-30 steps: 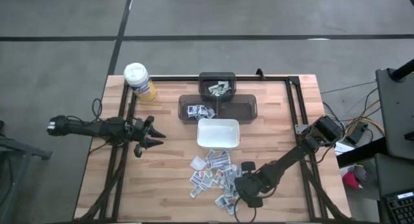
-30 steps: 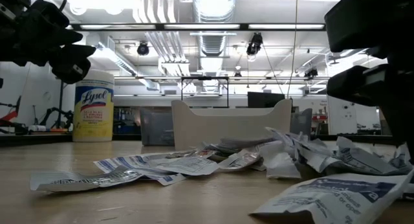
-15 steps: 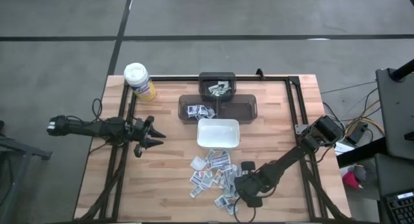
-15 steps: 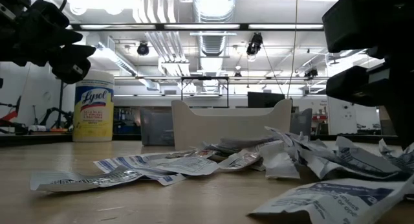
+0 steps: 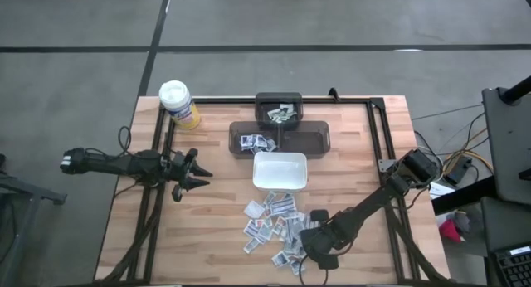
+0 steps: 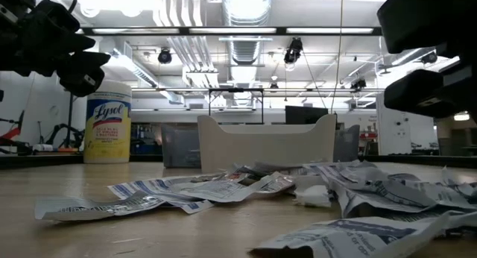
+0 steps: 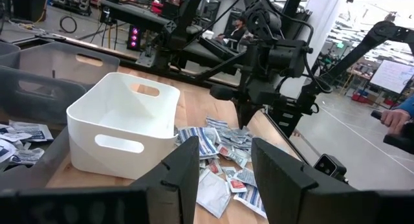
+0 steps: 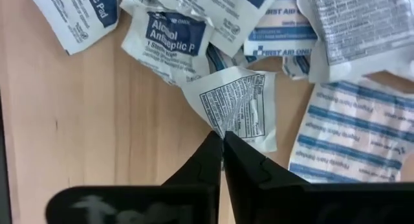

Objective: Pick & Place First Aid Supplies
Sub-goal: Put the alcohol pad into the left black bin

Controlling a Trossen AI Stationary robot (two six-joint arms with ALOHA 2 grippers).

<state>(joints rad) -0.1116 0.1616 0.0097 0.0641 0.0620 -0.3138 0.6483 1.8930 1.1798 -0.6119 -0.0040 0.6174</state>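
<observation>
The first aid supplies lie as a loose pile of small flat packets on the wooden table, near its front and in front of the white dish. My right gripper points down at the pile's near right side. It is shut on a white packet with fine black print. My left gripper stays level above the table's left part, open with nothing between its fingers. A few more packets lie in the two dark bins at the back. My right gripper pinches the white packet by one corner between its two fingertips, coming from above and pointing steeply down. The rest of the packet spreads away from the fingers over neighbouring packets. Whether it is lifted clear cannot be told.
A yellow canister with a white lid stands at the far left corner. Two dark bins sit behind the white dish. Black frame rails run along the table's sides. Bare wood lies left of the pile.
In the low view, the dark finger of my right gripper at the picture's right edge has gone from sight. The crumpled packets beside it have shifted and sunk flatter. My left arm has kept still.
</observation>
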